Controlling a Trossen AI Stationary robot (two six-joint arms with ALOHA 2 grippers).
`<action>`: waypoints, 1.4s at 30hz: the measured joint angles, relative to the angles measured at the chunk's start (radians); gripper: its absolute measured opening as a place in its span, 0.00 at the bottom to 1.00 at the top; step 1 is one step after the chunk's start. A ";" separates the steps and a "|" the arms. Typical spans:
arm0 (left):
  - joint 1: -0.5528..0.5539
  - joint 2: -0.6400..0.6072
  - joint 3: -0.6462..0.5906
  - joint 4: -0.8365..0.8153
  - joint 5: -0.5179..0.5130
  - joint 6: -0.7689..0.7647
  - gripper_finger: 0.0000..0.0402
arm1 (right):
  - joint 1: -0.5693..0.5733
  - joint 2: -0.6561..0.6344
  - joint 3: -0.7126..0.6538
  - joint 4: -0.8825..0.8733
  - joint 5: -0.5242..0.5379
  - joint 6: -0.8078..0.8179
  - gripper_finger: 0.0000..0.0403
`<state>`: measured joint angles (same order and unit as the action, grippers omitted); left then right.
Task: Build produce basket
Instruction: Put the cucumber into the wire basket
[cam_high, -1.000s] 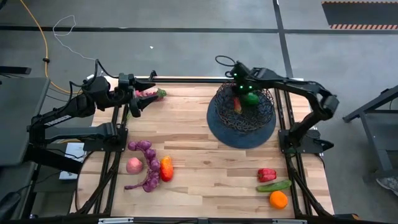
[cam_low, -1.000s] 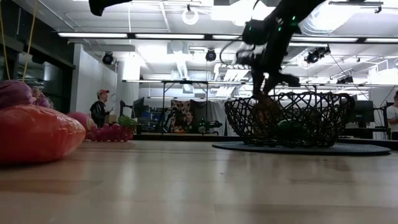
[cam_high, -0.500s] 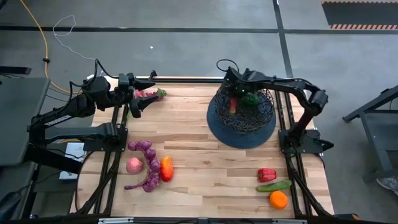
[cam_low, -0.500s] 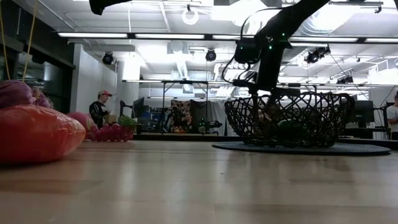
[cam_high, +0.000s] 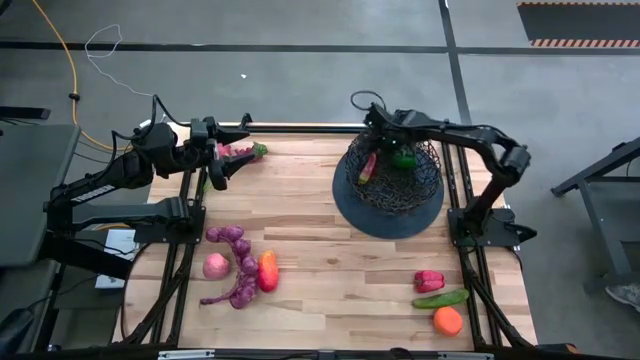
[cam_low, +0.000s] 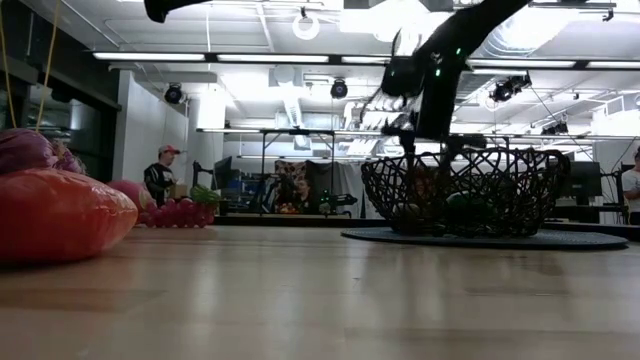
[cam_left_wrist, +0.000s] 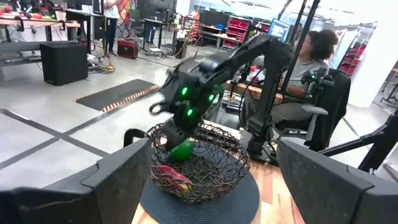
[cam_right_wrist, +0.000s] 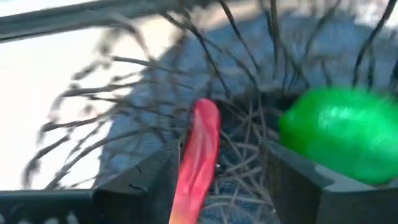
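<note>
A: Start with the biggest thing. What does the overhead view give?

B: The wooden table (cam_high: 330, 250) fills the middle of the frame. Upper right of centre on it sits the basket (cam_high: 392, 172), a black wire bowl on a wider dark disc (cam_high: 388, 218). Inside lie a long red piece (cam_high: 367, 167) and a round green piece (cam_high: 404, 157); the mesh hides most of both in the low view.

A: And the arms?

B: The right gripper (cam_high: 381, 124) hangs over the basket's far rim. In its wrist view, dark fingers (cam_right_wrist: 295, 180) stand apart on either side of the red piece (cam_right_wrist: 199, 155), which lies on the mesh touching neither, so the pincer is parted and holding nothing. The green piece (cam_right_wrist: 345, 134) is blurred and cut off at the right edge there.

A: The left one?

B: The left gripper (cam_high: 222, 157) waits at the upper left of the table, fingers spread wide and bare, just beside a pink and green piece (cam_high: 243, 150) that the arm partly covers.

A: The rest of the produce?

B: Lower left: purple grape bunches (cam_high: 238, 265), a pink piece (cam_high: 216, 266), an orange-red one (cam_high: 267, 270). Lower right: a red pepper (cam_high: 429, 281), a green pod (cam_high: 440, 298), an orange (cam_high: 448, 320).

A: Anything hard to read?

B: In the low view, a big red blur (cam_low: 55, 215) fills the left edge, too close to identify.
</note>
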<state>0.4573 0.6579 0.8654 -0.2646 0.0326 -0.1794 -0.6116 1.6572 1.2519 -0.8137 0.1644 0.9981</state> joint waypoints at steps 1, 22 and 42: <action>0.000 0.000 0.000 0.000 0.000 0.006 0.83 | 0.005 -0.028 0.003 -0.006 0.010 -0.059 0.52; 0.000 -0.002 0.000 0.008 0.062 0.016 0.83 | 0.655 -0.494 -0.321 0.753 0.228 -0.700 0.52; 0.000 -0.002 0.000 0.007 0.041 0.024 0.83 | 0.736 -0.491 -0.044 -0.063 -0.140 -0.475 0.52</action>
<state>0.4576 0.6559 0.8654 -0.2578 0.0741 -0.1555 0.1247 1.1662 1.2081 -0.8768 0.0244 0.5231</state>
